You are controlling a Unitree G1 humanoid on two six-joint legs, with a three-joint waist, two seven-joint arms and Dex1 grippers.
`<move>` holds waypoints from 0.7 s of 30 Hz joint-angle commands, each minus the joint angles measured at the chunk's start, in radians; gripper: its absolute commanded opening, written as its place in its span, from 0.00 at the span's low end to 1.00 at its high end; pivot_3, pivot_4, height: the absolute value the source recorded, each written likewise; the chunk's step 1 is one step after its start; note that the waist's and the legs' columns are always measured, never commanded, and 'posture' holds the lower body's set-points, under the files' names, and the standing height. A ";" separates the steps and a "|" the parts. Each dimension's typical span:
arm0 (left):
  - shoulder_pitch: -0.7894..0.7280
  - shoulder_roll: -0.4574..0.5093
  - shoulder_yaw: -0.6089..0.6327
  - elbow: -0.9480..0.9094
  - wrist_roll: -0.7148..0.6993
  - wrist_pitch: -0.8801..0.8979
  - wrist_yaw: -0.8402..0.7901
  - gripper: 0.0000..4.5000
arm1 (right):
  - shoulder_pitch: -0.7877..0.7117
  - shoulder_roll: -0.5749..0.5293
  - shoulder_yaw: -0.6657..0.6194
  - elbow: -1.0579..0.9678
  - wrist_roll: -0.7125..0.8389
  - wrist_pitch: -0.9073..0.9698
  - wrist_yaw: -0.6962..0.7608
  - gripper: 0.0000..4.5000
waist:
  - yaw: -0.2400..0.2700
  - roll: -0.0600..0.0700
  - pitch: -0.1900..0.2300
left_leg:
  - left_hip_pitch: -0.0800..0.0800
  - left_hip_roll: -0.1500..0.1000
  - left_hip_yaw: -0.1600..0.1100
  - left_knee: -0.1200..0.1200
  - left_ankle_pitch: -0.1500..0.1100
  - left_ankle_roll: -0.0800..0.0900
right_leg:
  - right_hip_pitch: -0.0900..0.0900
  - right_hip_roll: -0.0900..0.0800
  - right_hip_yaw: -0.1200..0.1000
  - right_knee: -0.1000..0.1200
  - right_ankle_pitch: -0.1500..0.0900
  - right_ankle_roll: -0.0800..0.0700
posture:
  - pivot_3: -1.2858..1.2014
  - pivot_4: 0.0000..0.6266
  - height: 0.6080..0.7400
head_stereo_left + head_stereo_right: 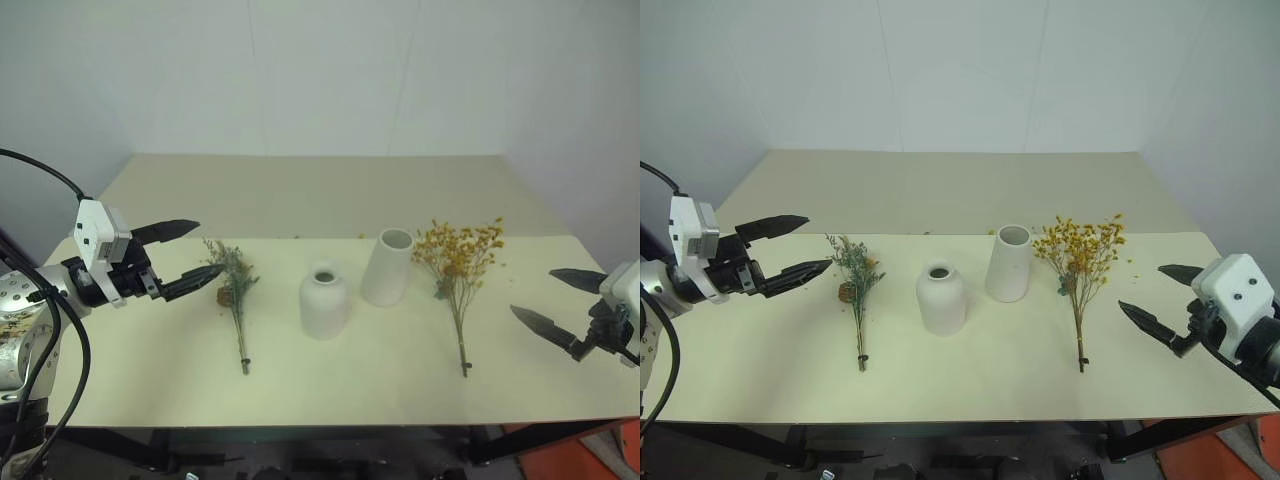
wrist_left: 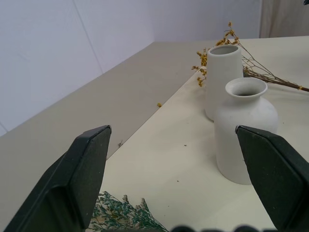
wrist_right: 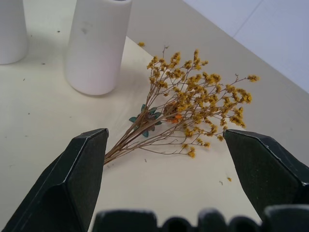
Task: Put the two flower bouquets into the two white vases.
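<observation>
The left gripper [image 1: 186, 254] hangs above the table's left edge with its two black fingers spread wide and nothing between them, its tips aimed toward 3 o'clock at the grey-green bouquet [image 1: 233, 290] just beside them. At the opposite edge, the right gripper [image 1: 1158, 296] is likewise splayed wide and empty, pointing toward 9 o'clock at the yellow-orange bouquet [image 1: 1079, 262], a short gap off.

Both bunches lie flat on the cream table [image 1: 370, 385], blossoms toward 12 o'clock and stem ends toward 6 o'clock. Between them stand the two white vases, upright and empty: the squat rounded vase [image 1: 325, 302] just to the 3 o'clock side of the grey-green bunch, and the taller cylinder vase [image 1: 388, 266] at about 1 o'clock from it, near but not touching. The yellow-orange blossoms spread just beside the cylinder on its 3 o'clock side.

Seen from the right wrist, the yellow-orange sprays fan out between the open fingers, with a few loose crumbs [image 3: 228, 180] scattered on the tabletop nearby. From the left wrist, the squat vase's narrow mouth stands in front of the cylinder.
</observation>
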 commanded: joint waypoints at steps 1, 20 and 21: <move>0.000 0.009 0.022 -0.017 -0.001 -0.018 0.001 1.00 | 0.011 -0.016 -0.047 -0.019 0.019 -0.011 0.025 1.00 | 0.000 0.000 0.000 | 0.000 0.000 0.000 0.000 0.000 0.000 | 0.000 0.000 0.000 0.000 0.000 0.000 | 0.52 0.24 1.00; -0.020 0.002 0.004 -0.007 0.011 -0.020 -0.004 1.00 | 0.049 -0.022 -0.049 -0.038 0.014 0.020 0.024 1.00 | 0.001 0.000 0.000 | 0.000 0.000 0.000 0.000 0.000 0.000 | 0.000 0.000 0.000 0.000 0.000 0.000 | 0.52 0.24 1.00; -0.021 0.002 0.005 -0.006 0.012 -0.020 -0.003 1.00 | 0.051 -0.022 -0.049 -0.039 0.013 0.020 0.024 1.00 | 0.001 0.000 0.000 | 0.000 0.000 0.000 0.000 0.000 0.000 | 0.000 0.000 0.000 0.000 0.000 0.000 | 0.52 0.24 1.00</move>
